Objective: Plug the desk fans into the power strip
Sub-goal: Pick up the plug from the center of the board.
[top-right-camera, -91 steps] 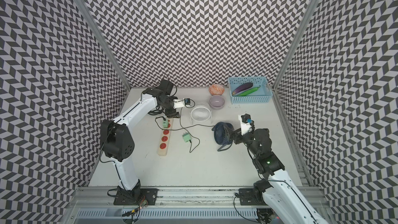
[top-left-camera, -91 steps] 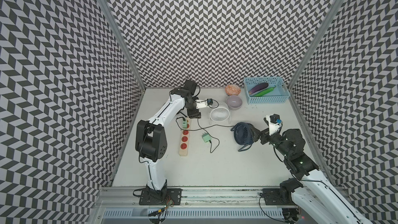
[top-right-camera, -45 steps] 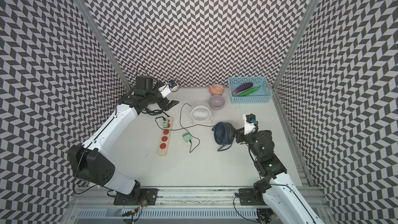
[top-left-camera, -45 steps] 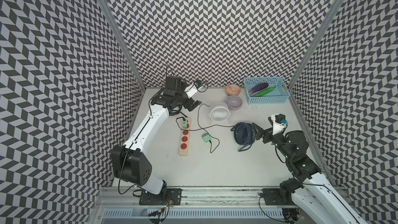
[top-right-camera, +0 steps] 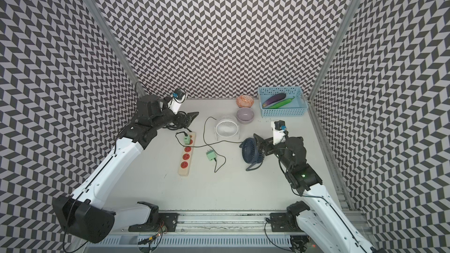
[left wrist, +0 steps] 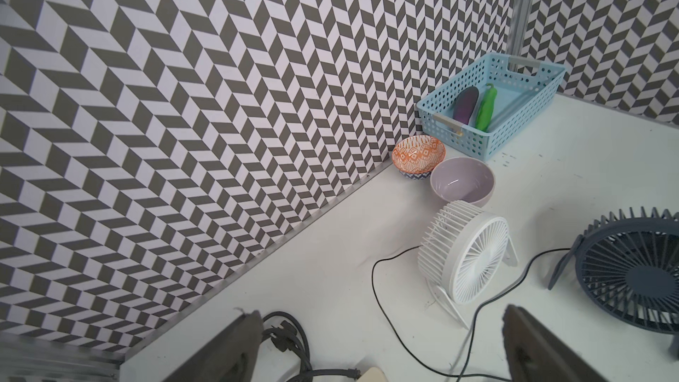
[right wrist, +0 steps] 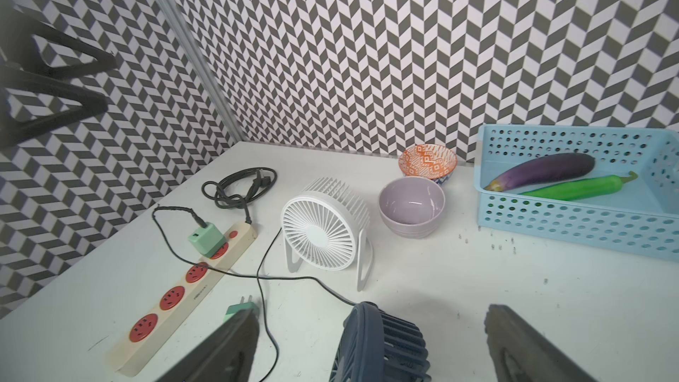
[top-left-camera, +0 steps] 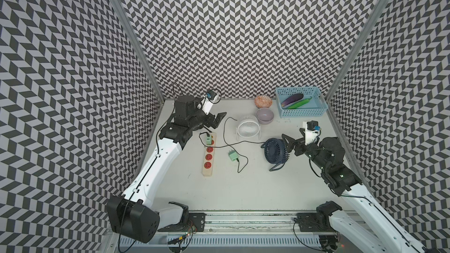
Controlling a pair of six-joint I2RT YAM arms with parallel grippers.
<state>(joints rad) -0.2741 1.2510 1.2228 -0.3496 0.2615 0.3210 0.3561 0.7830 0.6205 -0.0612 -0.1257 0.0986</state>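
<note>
The cream power strip [top-left-camera: 209,157] [top-right-camera: 186,157] [right wrist: 176,299] lies left of centre, with a green plug [top-left-camera: 208,139] [right wrist: 204,240] standing in a far socket. That plug's thin black cable runs across to the dark blue desk fan [top-left-camera: 274,151] [top-right-camera: 250,150] [right wrist: 382,347]. My right gripper [top-left-camera: 287,143] [top-right-camera: 259,142] [right wrist: 371,314] is open to the right of this fan, fingers clear of it. My left gripper [top-left-camera: 218,119] [top-right-camera: 192,115] [left wrist: 382,314] hangs open and empty above the strip's far end [left wrist: 371,374].
A second green plug [top-left-camera: 233,155] [top-right-camera: 210,155] lies loose on the table, wired to the white fan [top-left-camera: 248,126] [left wrist: 470,251] [right wrist: 323,229]. The strip's thick black cord [left wrist: 290,336] [right wrist: 239,187] is coiled by the back wall. A lilac bowl [top-left-camera: 265,115], patterned bowl [top-left-camera: 263,101] and blue basket [top-left-camera: 302,113] stand at back right.
My left gripper has opened wider, then lifted back towards the rear left corner as the arm swung out. The right arm has barely moved.
</note>
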